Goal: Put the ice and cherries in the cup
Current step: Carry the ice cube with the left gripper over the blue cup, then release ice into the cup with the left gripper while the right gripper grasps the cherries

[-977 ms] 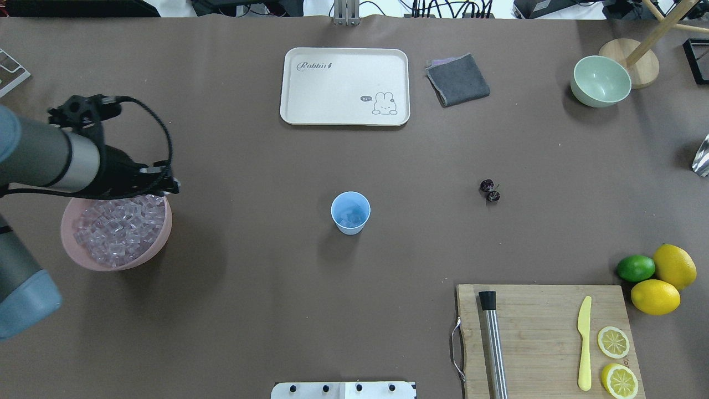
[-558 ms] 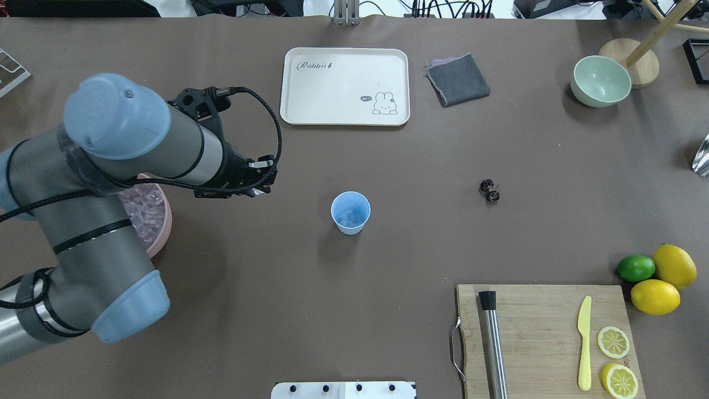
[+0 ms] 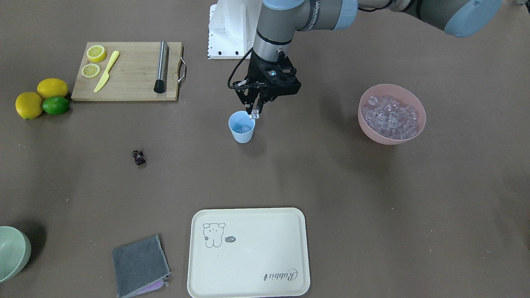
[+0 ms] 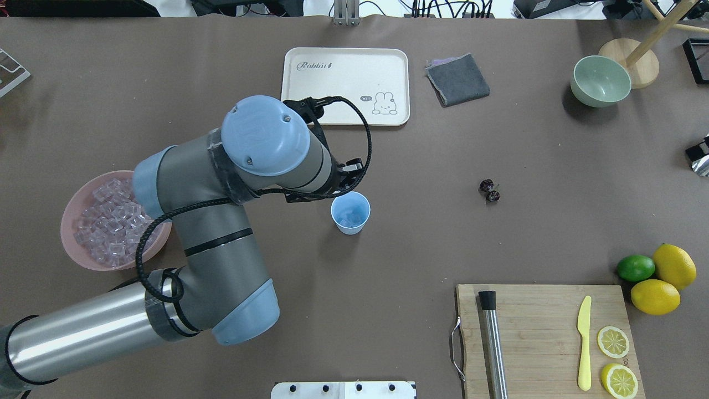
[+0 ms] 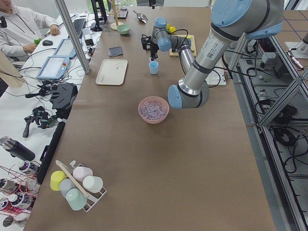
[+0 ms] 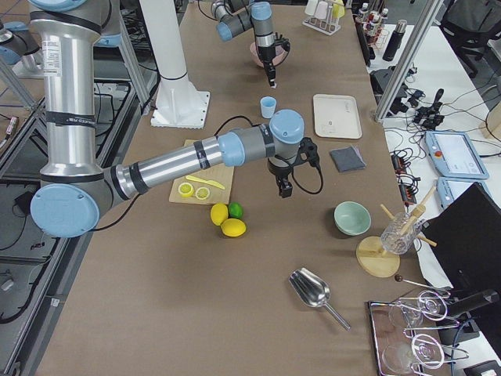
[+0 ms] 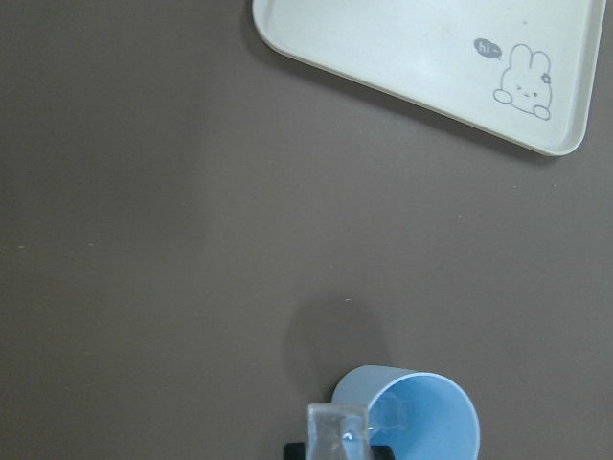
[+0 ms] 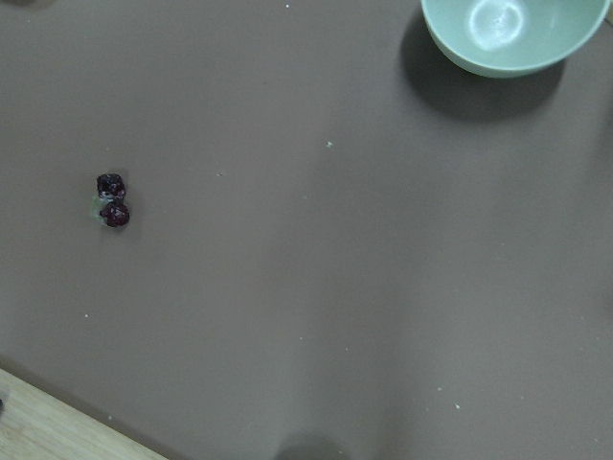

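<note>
left claw point(image 3: 255, 110): clenching one ice cube point(image 3: 254, 115), hovering just over the cup point(image 3: 242, 129) rim. cherries point(image 3: 138, 157): lying on the surface point(image 3: 331, 186), well apart from the cup. ice heap point(image 3: 389, 116): sitting in pink bowl point(image 3: 420, 124). right claw point(image 6: 283, 188): grip, cannot tell.

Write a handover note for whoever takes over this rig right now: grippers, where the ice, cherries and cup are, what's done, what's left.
Left gripper: shut on a clear glassy ice cube, held at the rim of the small light-blue plastic cup.
Right gripper: above the table, cherries in its camera's view; open or shut, cannot tell.
Ice: some cubes already in the cup; the heap is in the pink bowl.
Cherries: dark red cluster on the brown table, apart from the cup.
Left: release this cube, perhaps more ice, then the cherries.
</note>
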Controlling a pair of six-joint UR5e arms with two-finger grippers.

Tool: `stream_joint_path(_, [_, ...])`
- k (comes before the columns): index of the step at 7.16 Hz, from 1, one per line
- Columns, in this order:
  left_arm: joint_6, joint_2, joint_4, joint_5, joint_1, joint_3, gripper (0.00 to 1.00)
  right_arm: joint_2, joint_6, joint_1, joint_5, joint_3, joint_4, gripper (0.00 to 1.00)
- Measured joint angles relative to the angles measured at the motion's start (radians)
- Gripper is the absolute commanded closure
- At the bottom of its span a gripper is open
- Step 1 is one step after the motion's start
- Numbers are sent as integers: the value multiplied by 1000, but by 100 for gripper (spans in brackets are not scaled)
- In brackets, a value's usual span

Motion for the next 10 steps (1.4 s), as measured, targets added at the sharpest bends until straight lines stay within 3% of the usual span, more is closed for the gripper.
stream_joint_path(1, [-11, -22, -32, 23, 14, 47, 3, 39, 60, -38, -4, 1, 0, 0])
stream_joint_path(3, [-19, -32, -53, 58, 36, 77, 3, 140, 229, -178, -67, -2, 0, 0])
stream_joint_path(6, [-21, 6, -47, 65, 36, 7, 3, 266, 492, -454, -305, -55, 85, 10])
stream_joint_path(8, [-23, 39, -24, 65, 35, -56, 3, 269, 536, -517, -367, -165, 235, 18])
stream_joint_path(10, [-23, 45, 8, 65, 35, -87, 3, 277, 567, -541, -376, -232, 284, 23])
